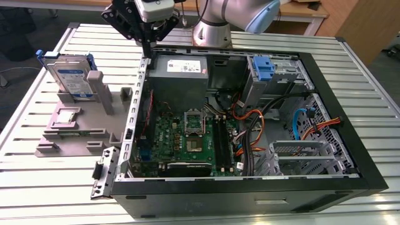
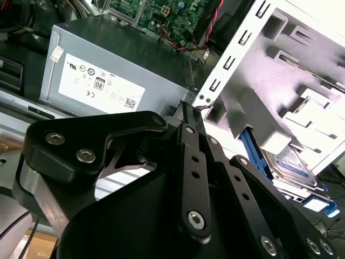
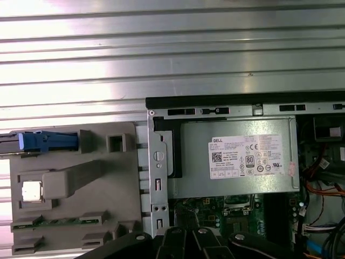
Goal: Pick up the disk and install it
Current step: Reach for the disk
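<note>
- The pincer (image 1: 149,52) hangs over the rim of the open computer case (image 1: 250,199), tips pressed together, holding nothing.
- The disk (image 1: 70,78) stands upright in a grey holder (image 1: 69,138) on the tabletop (image 1: 37,187), at the exterior view's left, apart from the pincer.

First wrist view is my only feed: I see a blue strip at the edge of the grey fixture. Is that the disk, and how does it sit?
Observer: Yes. In the exterior view the disk stands upright on its edge in the grey fixture, with its label face showing.
Operator: Has the hand got hold of it?
Observer: No. The hand hangs shut and empty above the computer case, at the corner by the power supply. It is apart from the disk, to the exterior view's right of it.
</note>
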Available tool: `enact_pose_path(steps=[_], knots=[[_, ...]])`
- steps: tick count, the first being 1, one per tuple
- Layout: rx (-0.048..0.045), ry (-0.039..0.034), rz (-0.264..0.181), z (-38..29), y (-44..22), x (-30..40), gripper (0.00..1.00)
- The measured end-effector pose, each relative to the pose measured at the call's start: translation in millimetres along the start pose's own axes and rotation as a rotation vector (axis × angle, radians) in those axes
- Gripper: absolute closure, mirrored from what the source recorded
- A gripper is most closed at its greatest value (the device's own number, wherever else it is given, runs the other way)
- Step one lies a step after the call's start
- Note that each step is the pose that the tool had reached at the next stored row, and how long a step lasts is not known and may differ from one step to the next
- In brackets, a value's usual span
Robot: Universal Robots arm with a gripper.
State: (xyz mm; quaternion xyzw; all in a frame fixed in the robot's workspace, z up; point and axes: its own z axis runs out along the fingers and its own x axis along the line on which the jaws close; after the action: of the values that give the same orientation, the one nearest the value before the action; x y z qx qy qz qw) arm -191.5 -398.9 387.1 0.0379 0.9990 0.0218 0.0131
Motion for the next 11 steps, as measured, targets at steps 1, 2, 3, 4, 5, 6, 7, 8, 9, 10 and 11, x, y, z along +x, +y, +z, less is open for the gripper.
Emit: enact_pose_path(steps=[1,2,3,4,5,6,7,8,9,10,11], knots=[[0.0000,0.0000,0.000,0.0,-0.1,0.4,0.90],[0.0001,0.0001,0.000,0.0,-0.1,1.0,0.90],[0.0001,0.0001,0.000,0.0,-0.2,1.5,0.90],[0.0001,0.0001,0.000,0.1,-0.2,2.1,0.90],[0.0001,0.0001,0.000,0.1,-0.3,2.7,0.90],[0.0002,0.0001,0.000,0.1,-0.3,3.4,0.90],[0.0002,0.0002,0.000,0.1,-0.4,4.5,0.90],[0.0001,0.0000,0.000,0.2,-0.5,5.8,0.90],[0.0001,0.0000,0.000,0.2,-0.6,7.1,0.90],[0.0002,0.0001,0.000,0.2,-0.7,8.3,0.90],[0.0002,0.0001,0.000,0.2,-0.8,9.4,0.90]])
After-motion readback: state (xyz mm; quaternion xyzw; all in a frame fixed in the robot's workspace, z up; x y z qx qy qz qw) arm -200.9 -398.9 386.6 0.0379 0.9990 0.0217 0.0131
